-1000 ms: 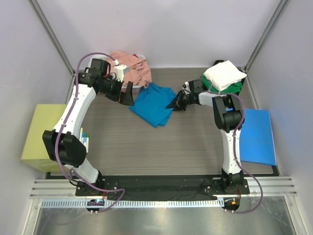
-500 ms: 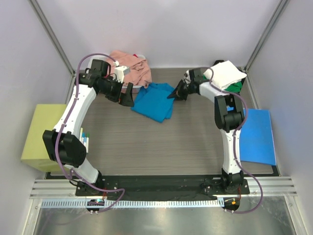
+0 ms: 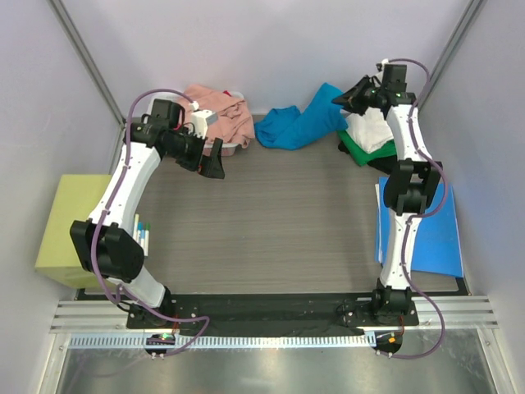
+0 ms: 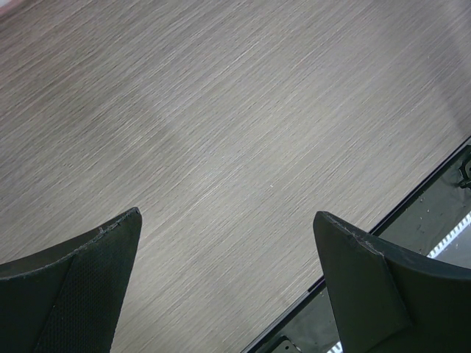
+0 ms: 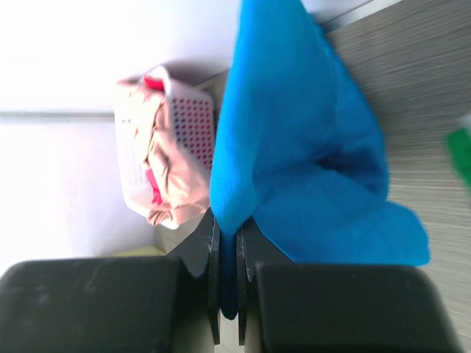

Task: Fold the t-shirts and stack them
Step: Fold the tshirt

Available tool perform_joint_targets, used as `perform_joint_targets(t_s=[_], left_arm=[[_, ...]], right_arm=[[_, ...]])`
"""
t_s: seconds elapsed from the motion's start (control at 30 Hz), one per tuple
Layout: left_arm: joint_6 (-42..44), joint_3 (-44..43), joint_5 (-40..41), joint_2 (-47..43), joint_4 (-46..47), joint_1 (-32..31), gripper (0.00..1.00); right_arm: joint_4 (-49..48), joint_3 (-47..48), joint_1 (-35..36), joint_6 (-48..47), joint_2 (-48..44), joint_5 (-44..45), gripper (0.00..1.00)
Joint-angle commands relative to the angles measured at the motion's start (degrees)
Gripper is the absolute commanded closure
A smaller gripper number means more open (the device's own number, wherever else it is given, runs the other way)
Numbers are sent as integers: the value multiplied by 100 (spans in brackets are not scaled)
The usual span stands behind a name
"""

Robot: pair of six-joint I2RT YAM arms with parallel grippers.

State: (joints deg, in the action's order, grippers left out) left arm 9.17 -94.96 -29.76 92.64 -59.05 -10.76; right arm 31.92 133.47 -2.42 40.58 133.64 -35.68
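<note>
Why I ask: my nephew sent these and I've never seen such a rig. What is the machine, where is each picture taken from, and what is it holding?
Two robot arms stand bolted to a table. The wide picture looks down from above and behind them; the other two come from a camera on each wrist, looking past that arm's own pincer. The right pincer is shut on a teal-blue t-shirt, whose other end seems to trail on the table. The left pincer is open, empty, over bare table. Also there: a pink shirt in a white basket, a white t-shirt on a green t-shirt, a blue sheet and a yellow-green block.
</note>
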Motion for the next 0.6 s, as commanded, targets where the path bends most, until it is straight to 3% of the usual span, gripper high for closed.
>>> perform_joint_targets(t_s=[0.0, 0.1, 0.17, 0.23, 0.3, 0.33, 0.43, 0.57], left_arm=[[-38, -155, -118, -264, -54, 22, 0], [-82, -225, -162, -229, -46, 13, 0], [-143, -304, -232, -194, -46, 22, 0], [-187, -339, -258, -176, -54, 22, 0], [-187, -339, -232, -202, -37, 22, 0], [-187, -322, -223, -211, -37, 22, 0], [-135, -261, -180, -290, -54, 22, 0], [-65, -269, -127, -334, -107, 22, 0]], right_arm=[[166, 748, -487, 398, 214, -378, 99], [-193, 498, -690, 758, 188, -693, 99], [-266, 111, -358, 733, 23, -949, 99], [418, -154, 438, -48, -110, -538, 99], [586, -654, 986, -364, -417, -309, 99], [561, -951, 1580, -419, -575, -151, 99], [183, -2322, 2549, -524, -1295, 79, 99], [-412, -4471, 3306, -235, -2558, 140, 99]])
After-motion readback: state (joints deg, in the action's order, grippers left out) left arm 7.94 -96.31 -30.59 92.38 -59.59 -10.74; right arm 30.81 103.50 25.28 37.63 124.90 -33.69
